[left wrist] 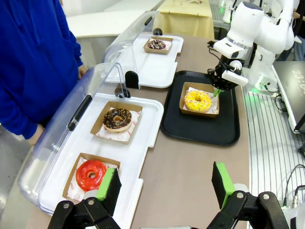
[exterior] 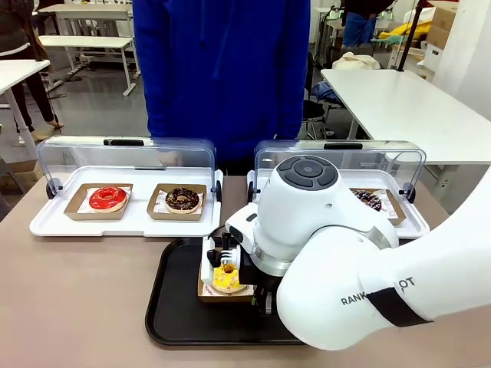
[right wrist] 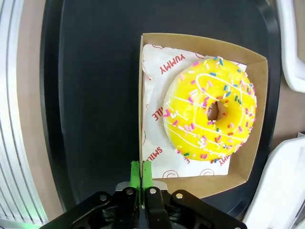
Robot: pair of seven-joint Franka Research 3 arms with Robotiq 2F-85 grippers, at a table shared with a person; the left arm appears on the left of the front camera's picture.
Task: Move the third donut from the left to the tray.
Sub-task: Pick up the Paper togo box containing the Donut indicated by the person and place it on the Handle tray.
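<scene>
Placing step, by the look of it: third donut (right wrist: 209, 117), glossy yellow icing with sprinkles, sits in its shallow brown cardboard holder (right wrist: 255, 119) on the tray (right wrist: 90, 95), a flat black plastic rectangle with raised rim. Right gripper (right wrist: 141, 172) pinched shut on the holder's thin wall at the tray's middle; left gripper (left wrist: 164, 187) spread wide, well off the tray. Next, probably: release the wall and lift clear without dragging the light holder.

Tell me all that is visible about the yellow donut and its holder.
The yellow donut is a ring with bright yellow icing, thin white lines and coloured sprinkles. It lies flat on printed white paper in a shallow square brown cardboard holder, which rests on the black tray. The right gripper is shut on the holder's wall at a corner.
</scene>
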